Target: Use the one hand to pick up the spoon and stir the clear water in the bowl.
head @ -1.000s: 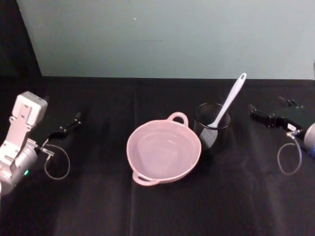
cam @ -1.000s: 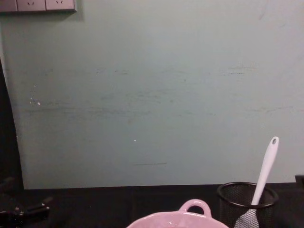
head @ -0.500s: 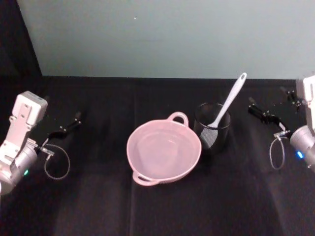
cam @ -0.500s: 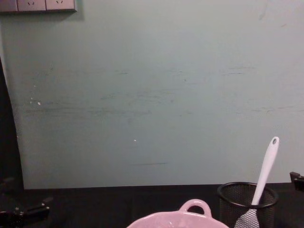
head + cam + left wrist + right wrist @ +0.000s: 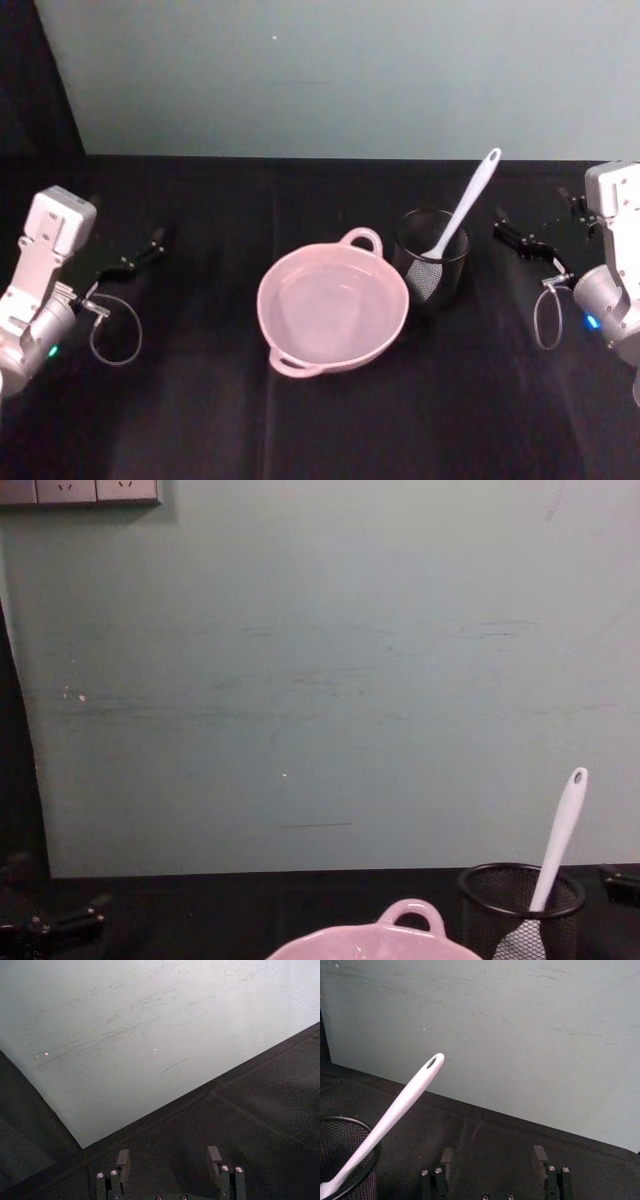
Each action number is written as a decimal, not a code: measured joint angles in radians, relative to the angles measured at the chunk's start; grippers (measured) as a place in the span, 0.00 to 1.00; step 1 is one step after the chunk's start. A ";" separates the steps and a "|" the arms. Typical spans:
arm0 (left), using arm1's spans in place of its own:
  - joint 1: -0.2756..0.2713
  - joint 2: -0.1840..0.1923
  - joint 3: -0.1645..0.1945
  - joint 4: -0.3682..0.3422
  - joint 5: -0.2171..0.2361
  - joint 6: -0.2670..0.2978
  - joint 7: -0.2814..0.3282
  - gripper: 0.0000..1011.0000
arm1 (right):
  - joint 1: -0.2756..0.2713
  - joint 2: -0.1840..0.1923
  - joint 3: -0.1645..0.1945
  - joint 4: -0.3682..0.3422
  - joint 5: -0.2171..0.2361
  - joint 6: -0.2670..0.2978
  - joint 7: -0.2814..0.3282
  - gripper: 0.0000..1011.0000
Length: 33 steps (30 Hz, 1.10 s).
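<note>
The white spoon (image 5: 466,204) stands tilted in a black wire-mesh cup (image 5: 432,281), blade down and handle leaning up to the right. Its handle (image 5: 395,1110) with the hole at its end also appears in the right wrist view. Just left of the cup sits the pale pink bowl (image 5: 263,300), holding clear water, its loop handle toward the cup. My right gripper (image 5: 500,229) hovers right of the cup, open and empty, apart from the spoon. The right wrist view has its gripper (image 5: 493,1156) with the jaws wide apart. My left gripper (image 5: 155,241) rests open at the far left.
A black cloth covers the table (image 5: 200,400), backed by a pale green wall (image 5: 320,680). The chest view catches the bowl's rim (image 5: 385,938), the mesh cup (image 5: 482,900) and the spoon (image 5: 558,838). Grey cable loops hang by both wrists.
My right arm has come in from the right edge, bringing its gripper leftward, closer to the mesh cup and spoon. The left arm, spoon and bowl have not moved.
</note>
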 joint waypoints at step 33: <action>0.000 0.000 0.000 0.000 0.000 0.000 0.000 1.00 | -0.001 0.000 0.001 0.000 0.000 0.001 0.004 0.99</action>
